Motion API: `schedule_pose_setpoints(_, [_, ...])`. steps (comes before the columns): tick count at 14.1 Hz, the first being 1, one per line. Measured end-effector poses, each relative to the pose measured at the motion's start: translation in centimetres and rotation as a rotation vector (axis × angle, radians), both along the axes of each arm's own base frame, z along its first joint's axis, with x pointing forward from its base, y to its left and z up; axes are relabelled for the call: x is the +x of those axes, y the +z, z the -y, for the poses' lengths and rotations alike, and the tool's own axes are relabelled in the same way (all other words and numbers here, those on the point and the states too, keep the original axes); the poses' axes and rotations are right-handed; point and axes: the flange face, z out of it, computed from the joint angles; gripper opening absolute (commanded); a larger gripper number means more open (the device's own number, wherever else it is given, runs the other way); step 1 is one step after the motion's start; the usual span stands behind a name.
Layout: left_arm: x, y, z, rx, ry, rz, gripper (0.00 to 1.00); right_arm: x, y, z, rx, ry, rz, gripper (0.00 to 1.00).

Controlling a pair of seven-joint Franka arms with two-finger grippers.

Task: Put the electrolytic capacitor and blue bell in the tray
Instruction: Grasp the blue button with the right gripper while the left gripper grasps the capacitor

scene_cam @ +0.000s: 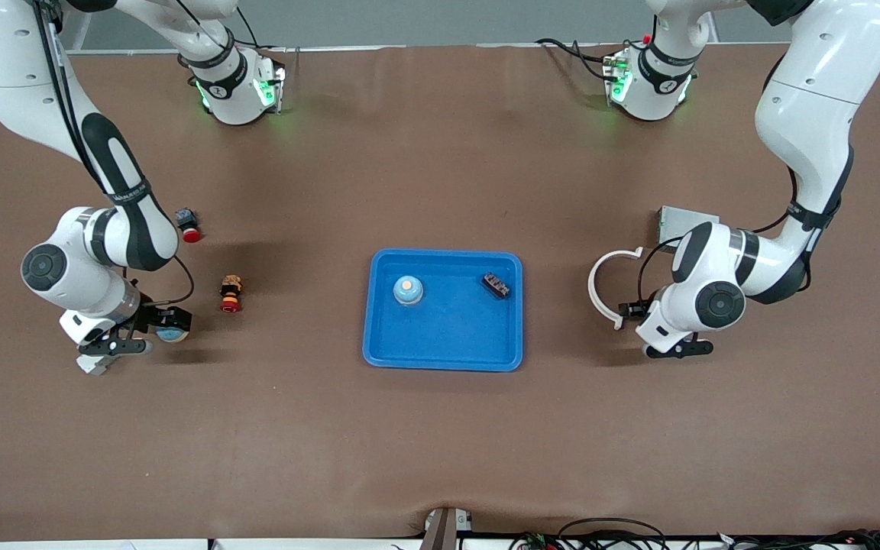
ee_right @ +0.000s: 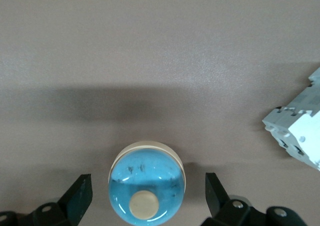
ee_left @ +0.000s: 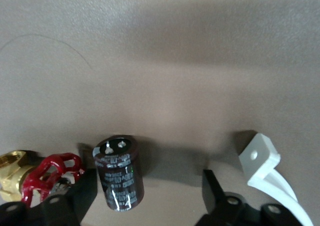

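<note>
Dark capacitor (ee_left: 119, 173), blue bell (ee_right: 146, 188) on table, outside blue tray (scene_cam: 448, 347).

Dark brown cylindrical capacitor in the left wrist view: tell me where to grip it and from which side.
Grip the dark brown cylindrical capacitor across its round body, midway along, coming down from above. It seems to lie on its side, and the open left hand straddles it, one finger at each flank.

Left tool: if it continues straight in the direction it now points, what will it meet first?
Probably the dark electrolytic capacitor, lying on the table between the open fingers of the left tool, closer to one finger. The fingertips themselves may reach the table beside it; depth is unclear.
</note>
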Motion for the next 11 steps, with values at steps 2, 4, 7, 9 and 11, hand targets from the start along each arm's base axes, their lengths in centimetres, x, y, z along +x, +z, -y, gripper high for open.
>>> schedule_pose_setpoints(2, [0.43, 0.37, -0.28, -0.001, 0.006, 0.01, 0.33, -0.14, -0.15, -0.01, 0.0, 0.0, -0.004, 1.0])
schedule_pose_setpoints(4, [0.64, 0.55, -0.42, -0.002, 0.009, 0.015, 0.13, -0.47, -0.48, -0.05, 0.001, 0.0, -0.013, 1.0])
schedule_pose_setpoints(7, [0.69, 0.6, -0.42, -0.001, 0.013, 0.017, 0.0, -0.65, -0.65, -0.07, 0.002, 0.006, -0.017, 0.0])
schedule_pose_setpoints(9, [0.75, 0.66, -0.43, 0.0, 0.018, 0.019, 0.0, -0.57, -0.55, -0.06, 0.002, 0.02, -0.018, 0.0])
schedule_pose_setpoints(11, [1.05, 0.98, -0.43, 0.006, 0.051, 0.029, 0.0, -0.23, -0.12, -0.07, 0.004, 0.02, -0.028, 0.0])
